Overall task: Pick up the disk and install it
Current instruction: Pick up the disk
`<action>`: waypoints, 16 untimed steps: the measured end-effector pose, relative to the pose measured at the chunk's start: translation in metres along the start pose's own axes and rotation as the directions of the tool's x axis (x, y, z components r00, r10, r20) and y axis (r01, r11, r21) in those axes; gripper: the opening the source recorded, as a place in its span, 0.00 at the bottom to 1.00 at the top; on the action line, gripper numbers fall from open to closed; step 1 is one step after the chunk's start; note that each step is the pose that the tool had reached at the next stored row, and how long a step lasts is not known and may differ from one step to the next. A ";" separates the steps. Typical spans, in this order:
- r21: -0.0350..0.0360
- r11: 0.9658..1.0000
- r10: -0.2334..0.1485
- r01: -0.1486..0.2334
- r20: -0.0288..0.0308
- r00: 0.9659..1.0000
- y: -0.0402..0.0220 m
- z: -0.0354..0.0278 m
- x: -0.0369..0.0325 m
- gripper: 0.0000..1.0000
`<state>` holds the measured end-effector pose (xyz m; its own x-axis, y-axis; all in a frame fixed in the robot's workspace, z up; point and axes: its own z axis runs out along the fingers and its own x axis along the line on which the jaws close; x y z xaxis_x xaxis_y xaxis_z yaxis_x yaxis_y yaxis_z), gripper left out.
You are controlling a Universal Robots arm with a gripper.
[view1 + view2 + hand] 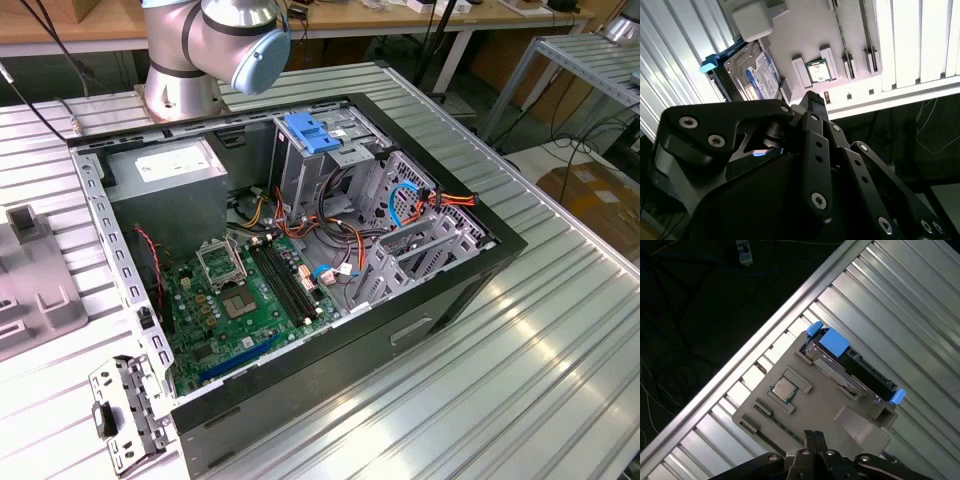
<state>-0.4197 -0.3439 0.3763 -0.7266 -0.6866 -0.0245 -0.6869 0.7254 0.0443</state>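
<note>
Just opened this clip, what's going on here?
The arm's gripper, shut and empty, hangs over a grey holder on the ribbed metal table. The disk, with its blue rails, sits in that holder, not yet picked up. In the exterior view the open computer case lies on the table.

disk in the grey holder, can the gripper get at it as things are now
Probably yes. In the first wrist view the disk sits on edge in the grey holder with its upper edge bare and nothing over it; the gripper is shut, apart from it, holding nothing.
</note>
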 end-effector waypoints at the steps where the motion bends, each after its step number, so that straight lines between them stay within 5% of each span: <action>1: 0.000 1.000 -0.008 0.008 0.000 1.000 0.0000 0.0000 0.0000 0.11; 9: -0.002 0.997 -0.078 0.078 -0.003 0.997 0.0000 0.0000 0.0000 0.11; 16: -0.004 0.989 -0.149 0.148 -0.006 0.989 0.0000 0.0000 0.0000 0.11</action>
<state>-0.4197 -0.3439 0.3763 -0.6165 -0.7870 -0.0245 -0.7871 0.6152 0.0443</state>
